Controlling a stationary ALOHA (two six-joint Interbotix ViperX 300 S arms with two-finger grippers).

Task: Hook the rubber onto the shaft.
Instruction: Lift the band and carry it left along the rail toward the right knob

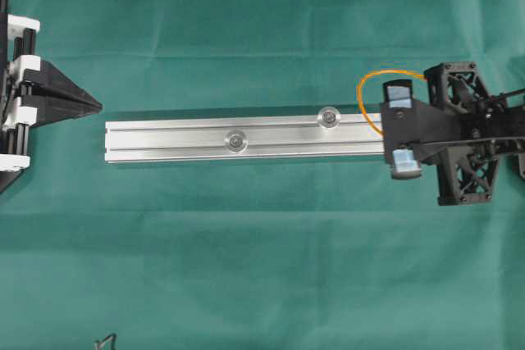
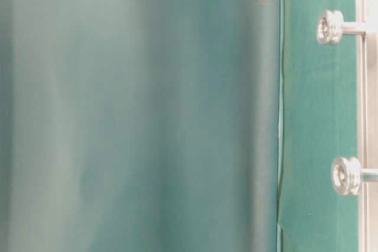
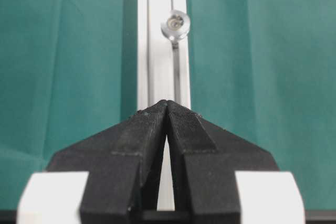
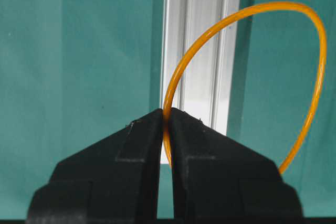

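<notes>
A green cloth (image 1: 246, 243) covers the whole bench, wrinkled in broad soft folds, and nothing of the room beyond it shows. A silver rail (image 1: 246, 138) lies lengthwise across the middle of the bench, running from near the left side to the right side. Two small round shafts stand up from its top face: the nearer shaft (image 1: 330, 116) sits toward the right end by the rail's far edge, and the other shaft (image 1: 237, 141) sits near the rail's middle. Wide stretches of bare cloth lie on both long sides of the rail, toward the front and back edges of the bench.

The left gripper (image 1: 97, 106) sits at the bench's left edge, pointing along the rail toward its left end but apart from it, its black fingers pressed together at the tips with nothing between them.

The right gripper (image 4: 167, 113) is above the rail's right end, angled downward, its fingers pinched tight on the rubber (image 4: 315, 77). The orange loop bulges out from the fingertips toward the far side of the rail, short of the nearer shaft and touching neither one.
</notes>
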